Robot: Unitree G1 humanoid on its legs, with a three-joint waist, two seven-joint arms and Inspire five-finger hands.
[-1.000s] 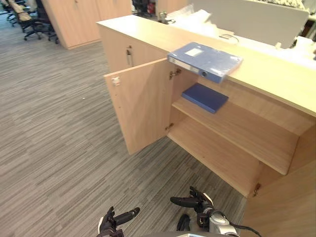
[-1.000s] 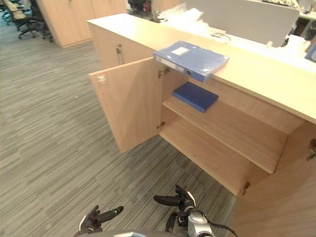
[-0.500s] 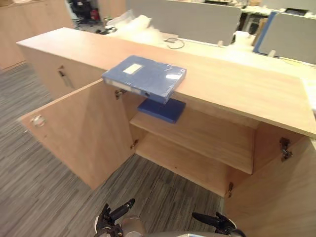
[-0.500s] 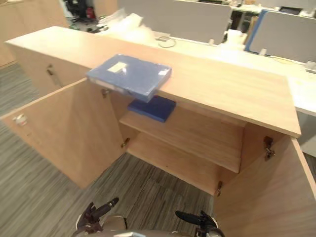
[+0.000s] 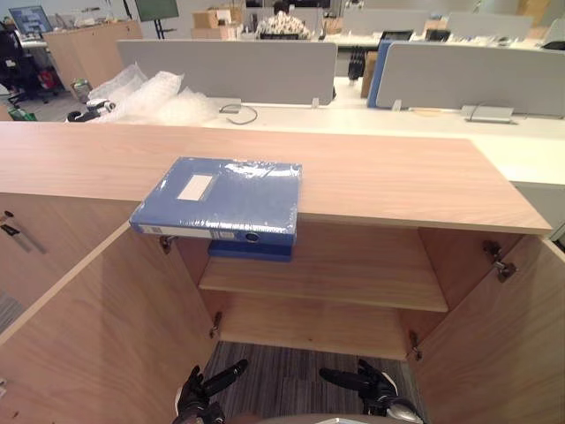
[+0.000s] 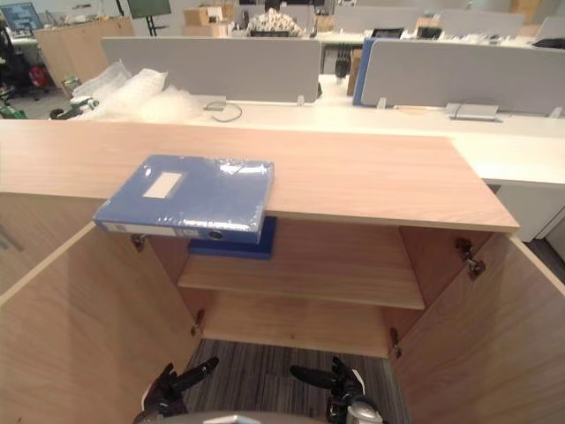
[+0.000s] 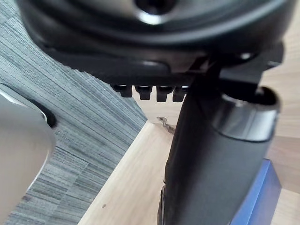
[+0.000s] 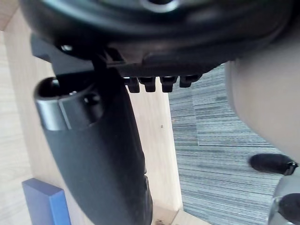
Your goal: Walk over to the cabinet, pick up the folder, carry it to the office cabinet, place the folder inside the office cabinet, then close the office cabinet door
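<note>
Folder (image 5: 221,196) lies flat on the cabinet top (image 5: 397,177), centre-left of frame, spine overhanging the front edge, long axis across the frame. Both hands sit low at the bottom edge, fingers straight, holding nothing: left hand (image 5: 201,395) almost directly below the folder, right hand (image 5: 371,389) toward the lower right. Left looks nearer.

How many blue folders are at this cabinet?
2. The top folder lies on the cabinet top, overhanging its front edge; the shelf folder lies on the upper shelf directly beneath. Lower shelf partly hidden.
</note>
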